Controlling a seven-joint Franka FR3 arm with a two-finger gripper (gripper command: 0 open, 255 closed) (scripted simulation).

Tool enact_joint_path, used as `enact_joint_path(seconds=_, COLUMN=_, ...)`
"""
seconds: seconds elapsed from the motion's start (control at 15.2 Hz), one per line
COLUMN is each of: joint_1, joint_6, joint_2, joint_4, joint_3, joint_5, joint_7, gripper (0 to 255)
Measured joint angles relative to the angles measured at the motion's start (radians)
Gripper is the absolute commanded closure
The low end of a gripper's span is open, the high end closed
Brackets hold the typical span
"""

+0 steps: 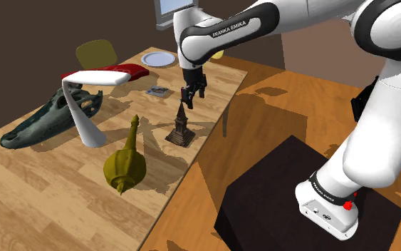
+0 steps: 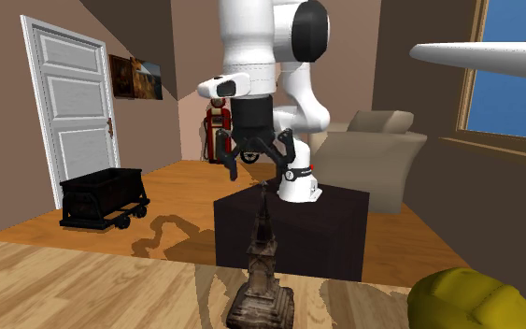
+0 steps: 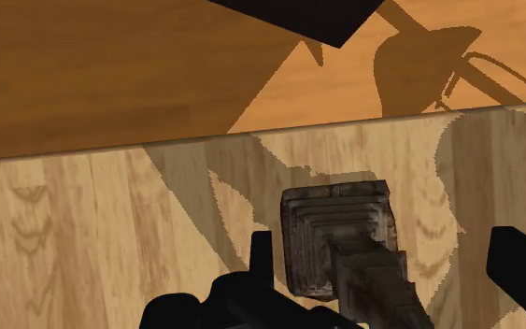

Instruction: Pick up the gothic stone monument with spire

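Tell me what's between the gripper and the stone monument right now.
Nothing. In the second exterior view the open gripper hangs straight above the spired monument, with only bare air between them.

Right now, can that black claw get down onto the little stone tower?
Probably yes. The open gripper hangs just above the monument spire, nothing between them; the olive vessel stands well aside on the table.
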Motion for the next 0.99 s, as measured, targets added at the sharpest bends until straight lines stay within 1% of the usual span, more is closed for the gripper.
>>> enact_joint_path(seconds=0.53, joint_1=0.079, joint_6=-0.03, joint_2=0.325, joint_4=0.326, joint_3=0.001, joint_5=-0.087, joint_7=0.02, gripper=0)
enact_joint_path(seconds=0.66, joint_1=0.087, joint_6=-0.025, joint_2=0.356, joint_4=0.35, joint_3=-0.001, joint_5=-0.094, joint_7=0.023, gripper=0)
enact_joint_path(seconds=0.99, joint_1=0.091, joint_6=0.022, joint_2=0.395, joint_4=0.34, joint_3=-0.005, joint_5=-0.103, joint_7=0.027, gripper=0)
